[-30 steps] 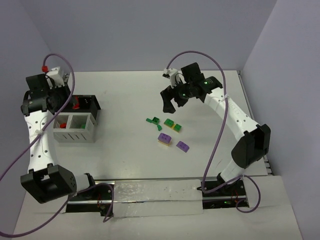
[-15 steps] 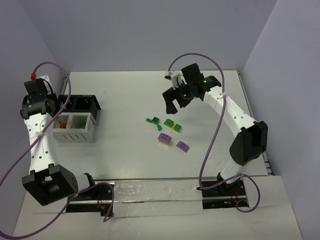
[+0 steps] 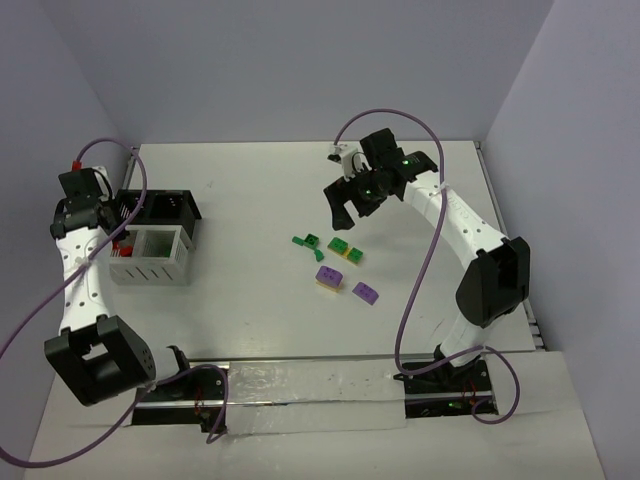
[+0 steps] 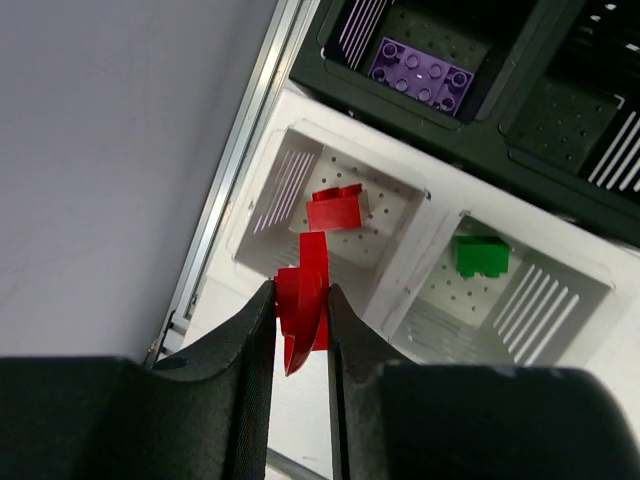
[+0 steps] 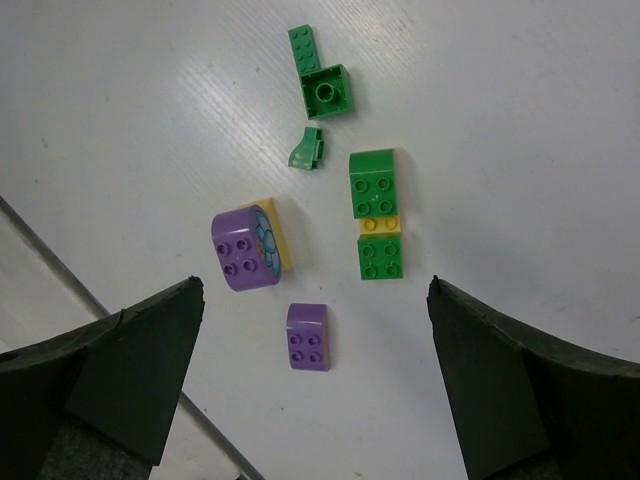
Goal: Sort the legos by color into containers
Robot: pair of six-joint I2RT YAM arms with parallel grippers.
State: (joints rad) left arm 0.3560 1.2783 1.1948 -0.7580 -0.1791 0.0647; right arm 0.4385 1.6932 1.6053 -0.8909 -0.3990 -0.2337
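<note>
**Top view.** The left gripper (image 3: 118, 230) hangs over the containers at the left side of the table (image 3: 250, 190). Its jaw state cannot be read from here. The white box (image 3: 150, 272) sits on the near side and the black tray (image 3: 186, 206) touches its far side. The right gripper (image 3: 343, 208) hangs just far of the loose legos at mid-table, jaws apart and empty. The loose legos are green pieces (image 3: 309, 241), a green-yellow row (image 3: 346, 250), a purple-yellow stack (image 3: 328, 277) and a small purple brick (image 3: 365, 292).

**Left wrist view.** The left gripper (image 4: 300, 300) is clamped on the red half-round (image 4: 305, 315), which stands edge-on between the fingers (image 4: 248, 350). It is held above the white box (image 4: 440, 215) at the rim of one compartment. That compartment holds a red brick (image 4: 335, 208). The adjoining compartment holds a green brick (image 4: 480, 255). A purple brick (image 4: 420, 72) lies in the black tray (image 4: 330, 50).

**Right wrist view.** The right gripper (image 5: 312, 290) has its fingers (image 5: 130, 370) wide apart and grips nothing. All of the loose legos lie on the table below, none touched. They are green pieces (image 5: 322, 85), a green-yellow row (image 5: 378, 215), the purple-yellow stack (image 5: 248, 248) and the small purple brick (image 5: 308, 337), which is nearest the gap between the fingers.
</note>
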